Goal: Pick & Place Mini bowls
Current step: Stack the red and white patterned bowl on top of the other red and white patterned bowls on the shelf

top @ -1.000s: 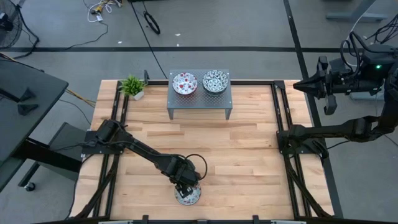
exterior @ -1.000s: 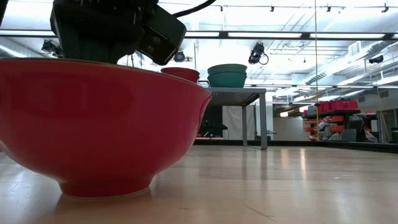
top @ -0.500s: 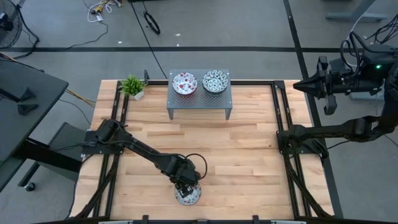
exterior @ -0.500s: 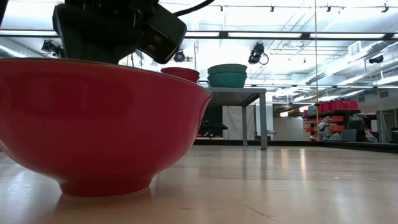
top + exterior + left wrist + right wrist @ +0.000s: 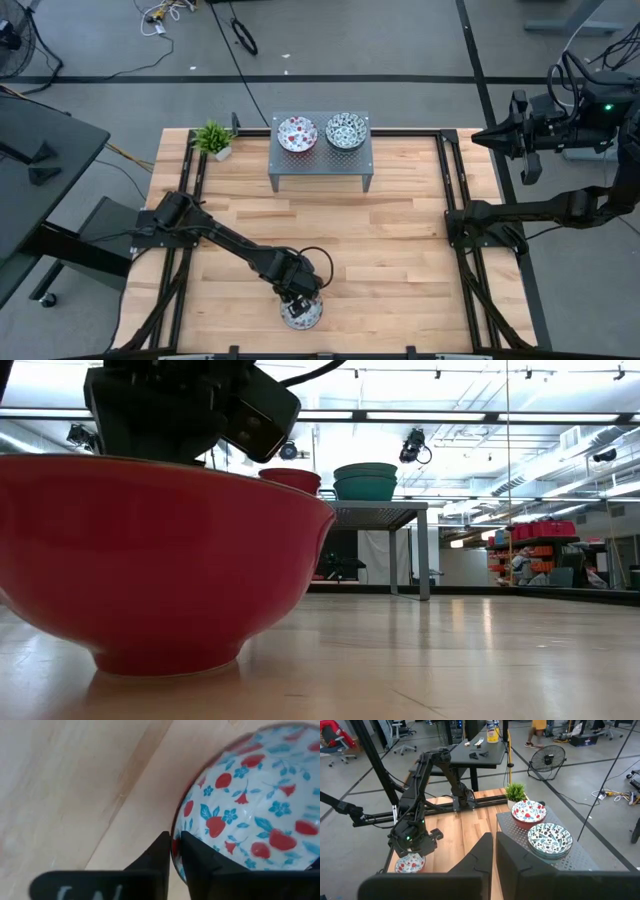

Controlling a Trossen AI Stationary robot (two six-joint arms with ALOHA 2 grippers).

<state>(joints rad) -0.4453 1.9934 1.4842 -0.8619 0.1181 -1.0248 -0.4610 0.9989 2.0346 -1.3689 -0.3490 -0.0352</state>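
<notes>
Since a second ago nothing has shifted much on my feeds: the left gripper (image 5: 300,304) is still down at the near edge of the desk (image 5: 400,250), and in the low view the red bowl (image 5: 150,560) still sits upright. My left wrist camera shows the two dark fingers (image 5: 160,852) nearly together, pinching the rim of that bowl (image 5: 250,805), one finger outside the red wall and one inside on the white lining with its red strawberries and teal flowers. From above, the bowl (image 5: 302,315) lies under the gripper, near the front edge of the desk, a little left of centre. At the far edge a grey perforated stand (image 5: 320,165) carries the other bowls in two stacks side by side: a red-patterned stack (image 5: 297,133) on the left and a green-patterned stack (image 5: 346,130) on the right. In the low view these show as a red stack (image 5: 291,479) and a teal stack (image 5: 365,481) on the stand. A small potted plant (image 5: 213,138) stands at the far left corner. The right gripper (image 5: 492,852) waits raised off the right side of the desk, its fingers pressed almost together with nothing between them.
</notes>
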